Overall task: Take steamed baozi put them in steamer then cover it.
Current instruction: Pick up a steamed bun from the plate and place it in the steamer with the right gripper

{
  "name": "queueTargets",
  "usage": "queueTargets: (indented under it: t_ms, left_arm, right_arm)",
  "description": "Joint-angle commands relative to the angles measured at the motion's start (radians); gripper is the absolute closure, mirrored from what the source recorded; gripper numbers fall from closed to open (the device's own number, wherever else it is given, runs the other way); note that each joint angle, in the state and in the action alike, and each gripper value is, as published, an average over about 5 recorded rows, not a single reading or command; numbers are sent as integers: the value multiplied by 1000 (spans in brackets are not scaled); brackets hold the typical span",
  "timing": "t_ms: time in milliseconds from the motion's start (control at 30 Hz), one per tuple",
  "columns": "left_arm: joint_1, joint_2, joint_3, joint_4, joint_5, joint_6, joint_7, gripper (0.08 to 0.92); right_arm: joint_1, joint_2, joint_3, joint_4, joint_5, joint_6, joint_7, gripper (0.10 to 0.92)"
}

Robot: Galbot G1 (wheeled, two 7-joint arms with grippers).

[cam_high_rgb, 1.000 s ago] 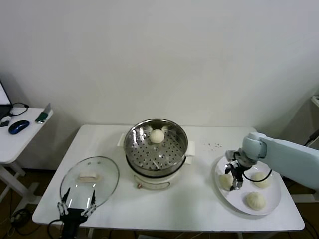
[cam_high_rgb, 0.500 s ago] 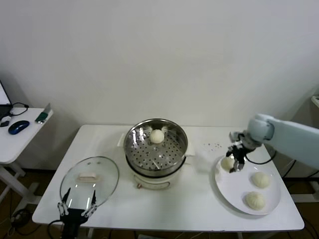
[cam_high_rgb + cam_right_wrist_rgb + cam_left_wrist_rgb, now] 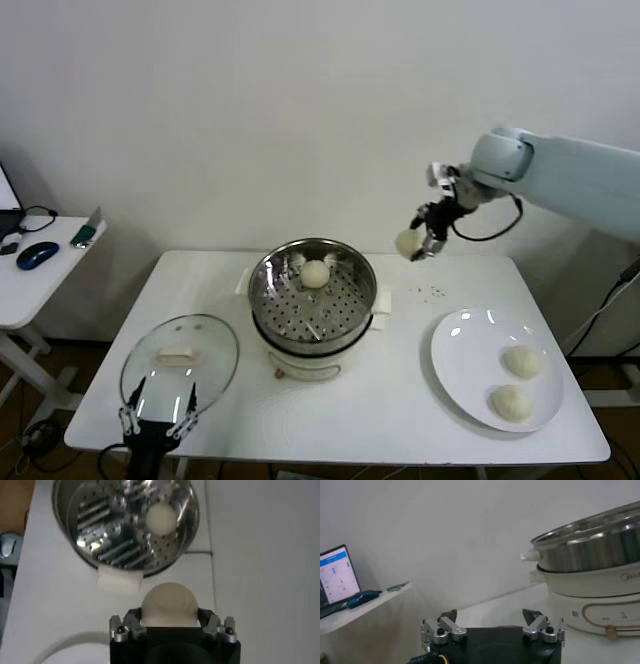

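Observation:
My right gripper (image 3: 417, 243) is shut on a cream-white baozi (image 3: 407, 242) and holds it in the air, to the right of the steamer (image 3: 313, 290) and above the table. In the right wrist view the held baozi (image 3: 169, 604) sits between the fingers, with the steel basket (image 3: 95, 525) beyond it. One baozi (image 3: 316, 274) lies at the back of the steamer basket. Two more baozi (image 3: 523, 361) (image 3: 512, 402) lie on the white plate (image 3: 465, 360). My left gripper (image 3: 158, 418) is open and empty at the table's front left.
A glass lid (image 3: 180, 362) lies flat on the table left of the steamer, just behind my left gripper. A side desk (image 3: 40, 270) with a mouse stands at the far left. The wall is close behind the table.
My right gripper has lifted the baozi off the plate and carried it up and left towards the steamer. The left arm has not moved.

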Motion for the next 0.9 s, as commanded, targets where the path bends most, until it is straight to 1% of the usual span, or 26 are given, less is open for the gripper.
queueTargets:
  t_ms: [33,300,700,900]
  left_arm:
    - [11,5,3,-13,-3,-8,0,177]
    - [9,2,3,-11,-2,-19,1,177]
    - [-21,11,-36,-7,-23,-16,7,177]
    - [-22,14,-33,-1,-24,-16,8,177]
  right_arm:
    - [-8,285,10,-26,153,-61,81,304]
    - [-87,411,-9,-90,154,-77,109,304]
    - [-239,504,-29,-171,87,-75,125,304]
    - [-281,538,-24,-227,63,-70,120,304]
